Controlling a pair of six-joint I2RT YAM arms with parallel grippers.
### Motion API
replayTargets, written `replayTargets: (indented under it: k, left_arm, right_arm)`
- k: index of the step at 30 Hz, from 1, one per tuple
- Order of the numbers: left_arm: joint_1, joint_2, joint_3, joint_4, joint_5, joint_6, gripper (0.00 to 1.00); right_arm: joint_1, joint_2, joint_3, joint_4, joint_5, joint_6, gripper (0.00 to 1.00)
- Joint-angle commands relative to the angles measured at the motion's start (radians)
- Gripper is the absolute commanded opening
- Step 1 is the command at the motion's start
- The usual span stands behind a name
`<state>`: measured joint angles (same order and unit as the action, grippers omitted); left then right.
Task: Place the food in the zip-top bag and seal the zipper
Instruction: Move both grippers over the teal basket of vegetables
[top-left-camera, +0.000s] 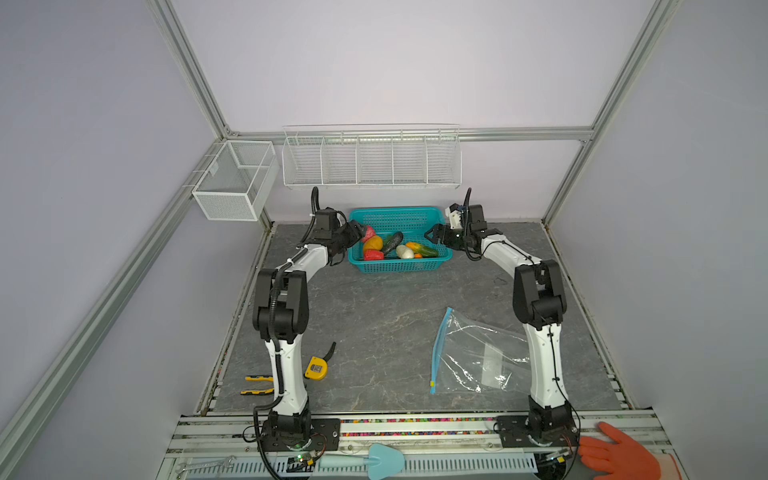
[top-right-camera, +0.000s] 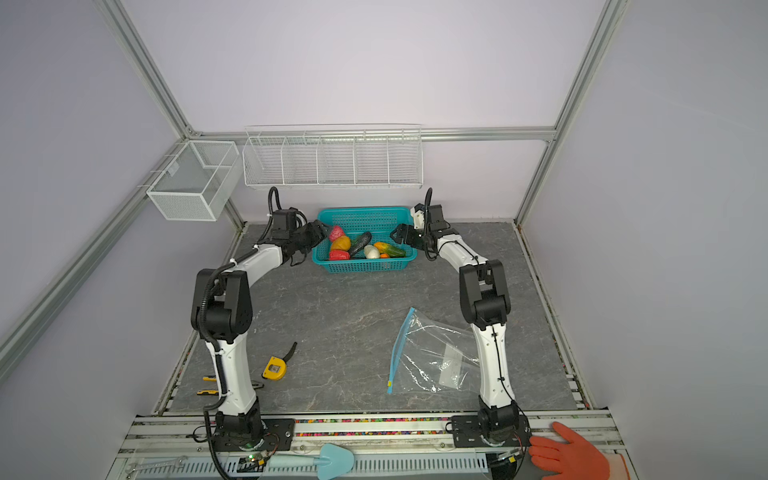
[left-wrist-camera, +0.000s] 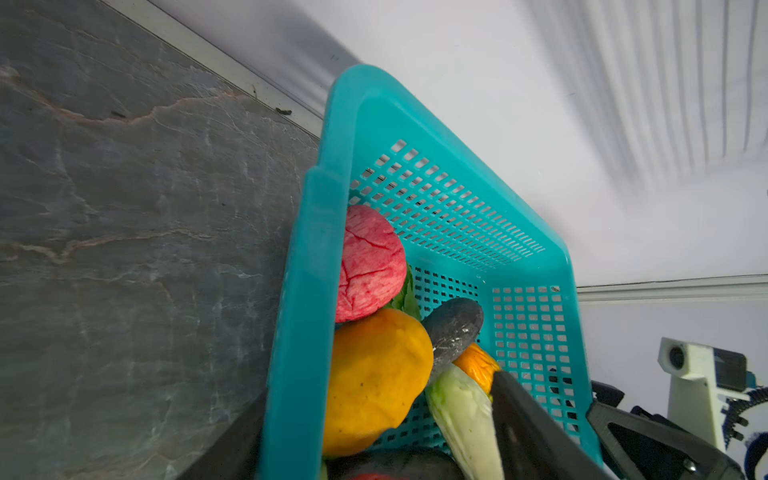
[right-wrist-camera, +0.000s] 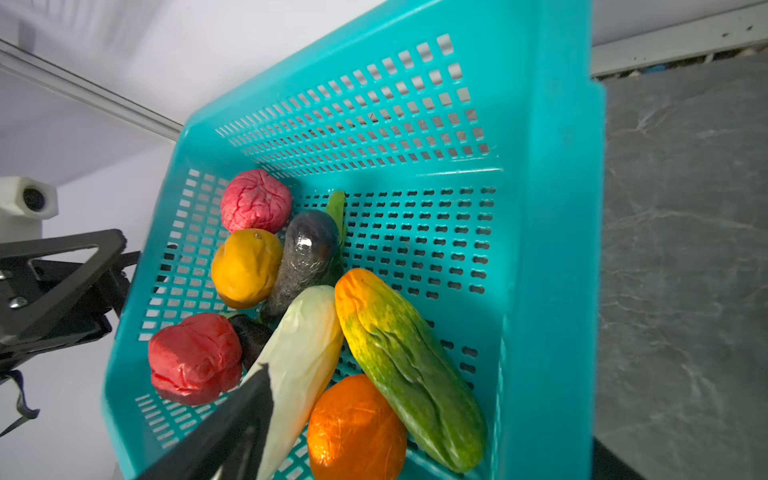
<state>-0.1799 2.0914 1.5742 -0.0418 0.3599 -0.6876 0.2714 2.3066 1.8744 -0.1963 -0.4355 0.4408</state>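
Empty glove (top-left-camera: 619, 455) on rail (top-left-camera: 415, 424) | left tool (top-left-camera: 356, 239), right tool (top-left-camera: 430, 236) astride basket (top-left-camera: 399, 266) rims

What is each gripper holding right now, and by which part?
Nothing is gripped yet. The left gripper and right gripper stand open astride opposite walls of the teal basket.

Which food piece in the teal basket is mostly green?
The long cucumber-shaped piece, green fading to yellow-orange at one end, lying nearest the basket's right wall. The others are pink, red, yellow, orange, whitish and dark.
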Motion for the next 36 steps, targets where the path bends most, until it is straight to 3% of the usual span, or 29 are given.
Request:
replayTargets:
  k: [1, 10, 25, 36]
  left_arm:
    - [-0.02, -0.071, -0.035, 0.055, 0.044, -0.012, 0.74]
    - [-0.005, -0.168, -0.195, 0.119, 0.076, -0.037, 0.75]
    - [0.037, -0.321, -0.392, 0.101, -0.033, -0.004, 0.75]
    - [0.057, -0.361, -0.498, 0.143, -0.077, -0.023, 0.76]
  right_arm:
    - [0.056, -0.073, -0.034, -0.013, -0.083, 0.005, 0.88]
    - [0.106, -0.131, -0.111, -0.074, -0.071, -0.019, 0.88]
    - [0.229, -0.266, -0.251, -0.132, 0.02, -0.013, 0.89]
    - [0.244, -0.282, -0.299, -0.137, 0.04, -0.006, 0.9]
